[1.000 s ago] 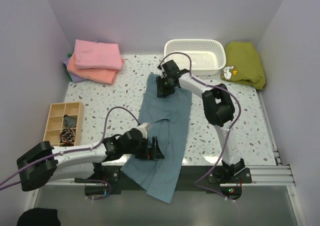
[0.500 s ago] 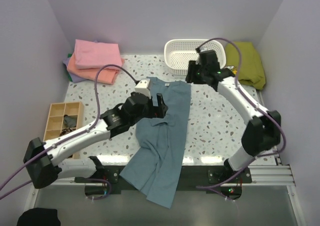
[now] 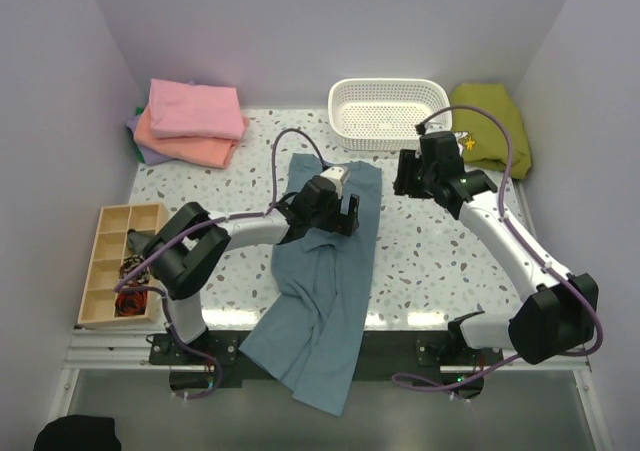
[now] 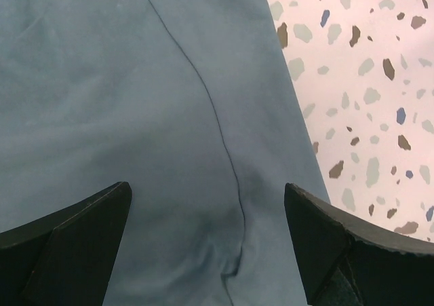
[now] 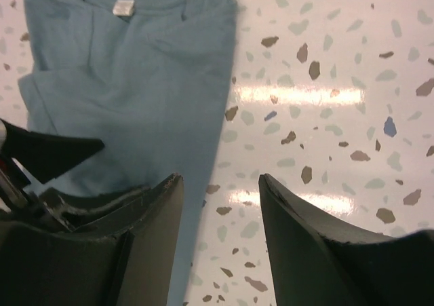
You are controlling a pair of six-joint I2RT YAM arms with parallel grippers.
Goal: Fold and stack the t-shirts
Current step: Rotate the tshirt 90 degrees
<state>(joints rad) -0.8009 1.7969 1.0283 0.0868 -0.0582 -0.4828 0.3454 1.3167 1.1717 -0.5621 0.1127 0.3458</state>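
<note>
Since a second ago, the left hand (image 3: 333,217) has been carried from the near edge of the desk (image 3: 440,251) up onto the upper half of the blue-grey t-shirt (image 3: 325,281). The right hand (image 5: 220,180) has been taken off the collar end and moved to the right, over bare desk just beside the shirt's edge.

The left hand is held spread wide above the cloth, and nothing is gripped between its fingers. The right hand is also seen released, with only speckled desk showing between its jaws.

The blue-grey t-shirt is laid as a long narrow strip down the middle of the desk. Its white neck label (image 5: 123,7) is turned up at the far end, and its lower end is draped over the near edge.

A pink t-shirt (image 3: 195,108), a salmon-orange one (image 3: 185,143) and a lavender one (image 3: 150,154) are already folded and piled in the far left corner. That part of the task is judged done. For the blue-grey shirt, only the lengthwise fold appears to be made. The crosswise folds and the transfer onto the pile are judged still to be done.

An olive cloth (image 3: 490,126) is left crumpled beside the white basket (image 3: 390,131). Whether it belongs to the task cannot be told.
</note>
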